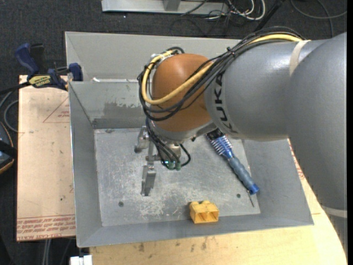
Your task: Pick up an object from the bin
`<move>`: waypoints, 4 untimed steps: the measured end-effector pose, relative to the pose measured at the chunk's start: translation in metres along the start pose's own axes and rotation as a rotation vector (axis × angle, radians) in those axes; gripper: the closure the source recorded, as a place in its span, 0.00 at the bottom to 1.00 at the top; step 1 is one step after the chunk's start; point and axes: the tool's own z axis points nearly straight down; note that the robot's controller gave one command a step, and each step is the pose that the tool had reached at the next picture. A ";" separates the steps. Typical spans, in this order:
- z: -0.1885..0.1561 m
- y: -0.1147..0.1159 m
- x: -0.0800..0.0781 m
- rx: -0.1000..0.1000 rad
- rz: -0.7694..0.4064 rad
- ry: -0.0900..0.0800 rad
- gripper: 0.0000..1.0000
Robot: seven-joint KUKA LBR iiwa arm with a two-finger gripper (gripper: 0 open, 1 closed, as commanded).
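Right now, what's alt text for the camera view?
A grey robot arm with an orange wrist cover hangs its gripper over the bare floor of a grey metal bin. A blue-handled brush lies to the gripper's right; a small yellow block sits near the front wall.

Dark carpet [38, 15] all around me, a flat grey metal stand base [138, 5] beyond me, black and white cables [242, 4] tangled beside it

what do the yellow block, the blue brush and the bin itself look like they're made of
The yellow block is probably moulded plastic: even bright colour, ridged top, dull sheen. The blue brush likely has a plastic handle, smooth and glossy, with paler bristles at its upper end that may be synthetic. The bin looks like bare grey metal, its floor scuffed with pale scratch marks.
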 end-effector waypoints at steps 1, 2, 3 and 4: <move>0.095 -0.102 0.022 -0.003 -0.014 -0.016 0.00; -0.012 -0.123 0.060 -0.001 0.010 -0.013 0.00; 0.080 -0.185 0.058 0.001 -0.278 -0.015 0.00; 0.080 -0.184 0.059 0.000 -0.279 -0.013 1.00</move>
